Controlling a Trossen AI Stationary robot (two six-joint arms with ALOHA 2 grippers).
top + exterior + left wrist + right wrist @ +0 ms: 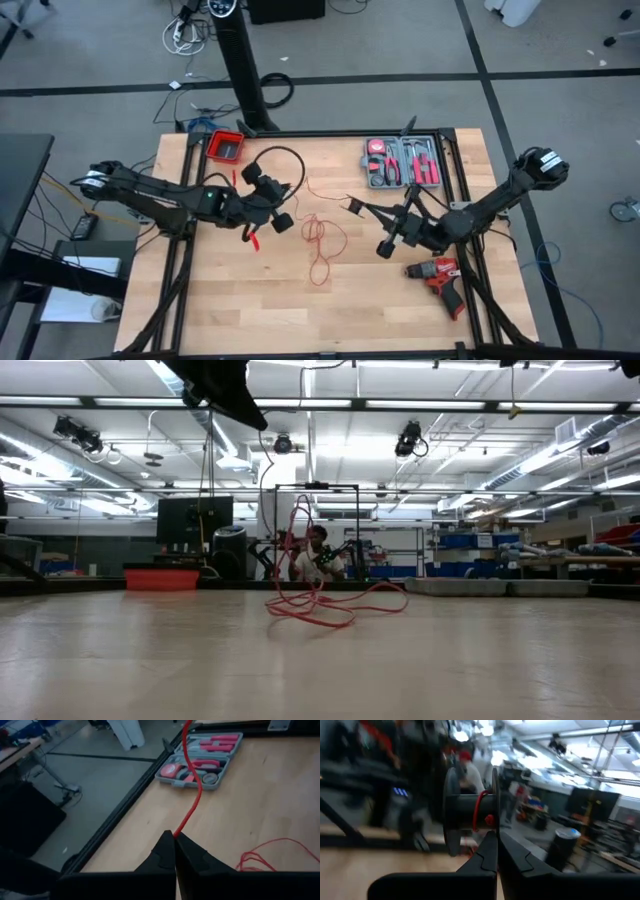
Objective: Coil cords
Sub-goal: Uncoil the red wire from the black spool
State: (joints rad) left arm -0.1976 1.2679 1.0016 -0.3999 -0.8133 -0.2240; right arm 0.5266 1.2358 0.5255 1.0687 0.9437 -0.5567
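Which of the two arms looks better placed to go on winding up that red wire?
Probably the left. Its gripper is shut on the red wire, which runs up from its fingertips, with loose loops lying on the table beside it. The right gripper is also shut on wire, seemingly the far end.

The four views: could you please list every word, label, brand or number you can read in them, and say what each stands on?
None can be read.
Drill: any marking too small to read.
Tool case: no legible label in the high or left wrist view.
Red bin: no text visible.
Spool held before the right gripper: no text; a blue glow behind it is too blurred.
Left gripper, shut on the cord: unmarked.
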